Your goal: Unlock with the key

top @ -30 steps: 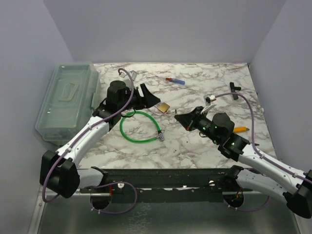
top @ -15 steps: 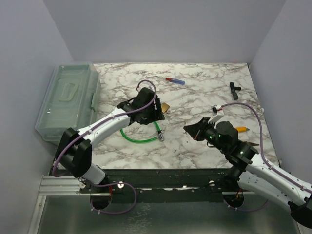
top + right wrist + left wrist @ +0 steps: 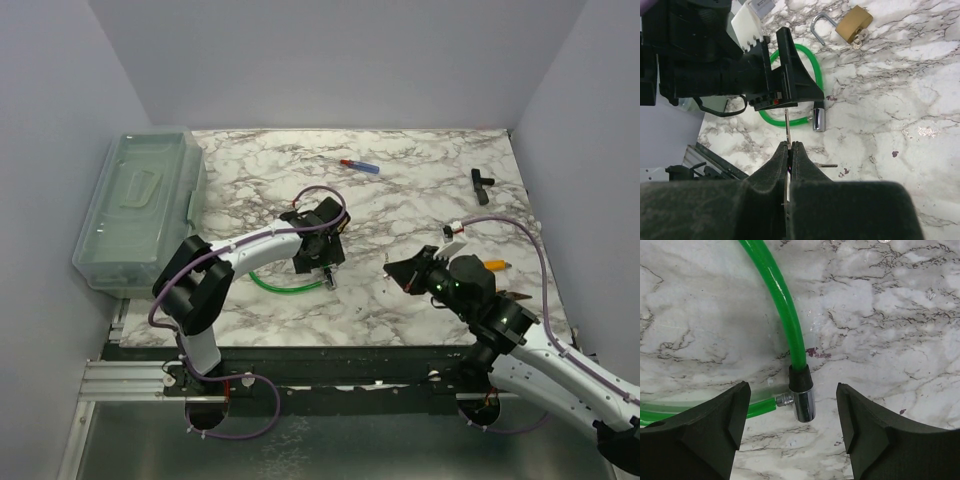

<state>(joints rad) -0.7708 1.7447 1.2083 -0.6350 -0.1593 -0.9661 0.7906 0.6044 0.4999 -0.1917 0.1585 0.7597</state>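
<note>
Clear plastic lidded box (image 3: pixel 140 208): sitting at the left edge of the white marble worktop (image 3: pixel 420 180).
Left gripper (image 3: pixel 792 427): hanging wide open, holding nothing, straddling the metal tip (image 3: pixel 803 404) of the green looped cable (image 3: pixel 290 287).
Small brass padlock (image 3: pixel 854 24): lying near the worktop's middle, shackle swung open.
Right gripper (image 3: pixel 790 150): pinching shut on the tiny flat silvery metal key (image 3: pixel 787 125), toward the near right of the worktop.

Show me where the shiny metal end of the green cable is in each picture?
Top external: metal tip, just below the left gripper.
Left wrist: low centre, tip between the open gripper's fingers.
Right wrist: middle, tip.
Shared landmark: the green cable loop.
</note>
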